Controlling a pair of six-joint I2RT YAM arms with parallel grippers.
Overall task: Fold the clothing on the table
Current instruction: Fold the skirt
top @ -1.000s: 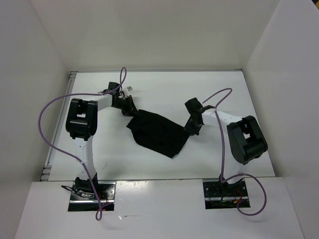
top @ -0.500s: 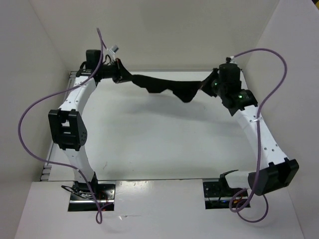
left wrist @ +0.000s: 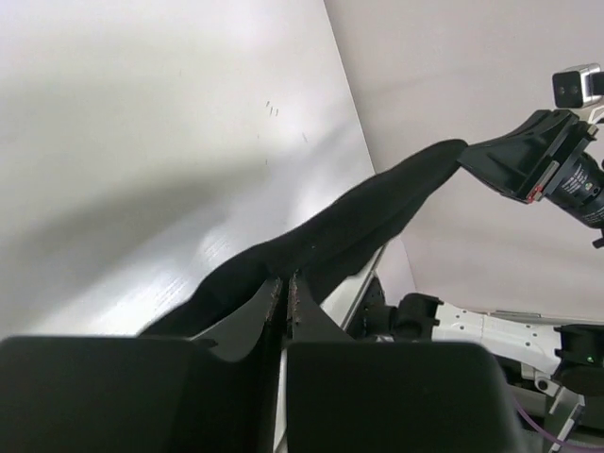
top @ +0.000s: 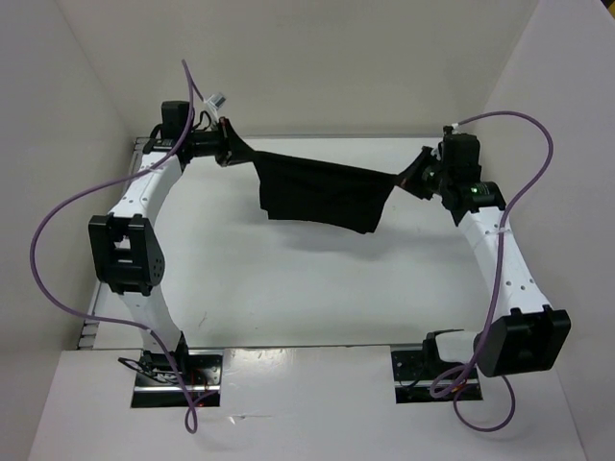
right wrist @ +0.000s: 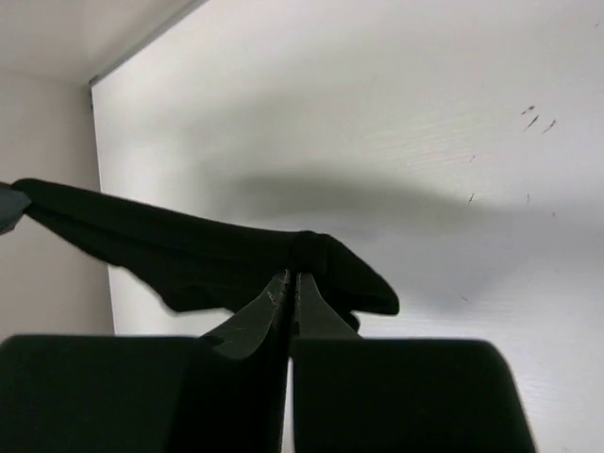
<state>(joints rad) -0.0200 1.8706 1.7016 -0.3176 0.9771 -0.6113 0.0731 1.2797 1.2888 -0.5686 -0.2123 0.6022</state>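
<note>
The clothing (top: 322,190), a plain black cloth, hangs stretched in the air between both grippers over the far part of the white table (top: 288,288). My left gripper (top: 242,150) is shut on its left top corner, near the back left of the table. At the back right my right gripper (top: 407,177) is shut on the other top corner. From the left wrist, the clothing (left wrist: 349,226) runs off the gripper (left wrist: 285,280) toward the other arm. In the right wrist view the clothing (right wrist: 170,245) bunches at the gripper (right wrist: 291,274).
White walls (top: 317,67) close in the table at the back and both sides. Purple cables (top: 58,216) loop off both arms. The arm bases (top: 178,370) are bolted at the near edge.
Both grippers lifted the clothing from the middle of the table to the far end. In the last half second they have spread, and it now hangs flat instead of sagging bunched.
</note>
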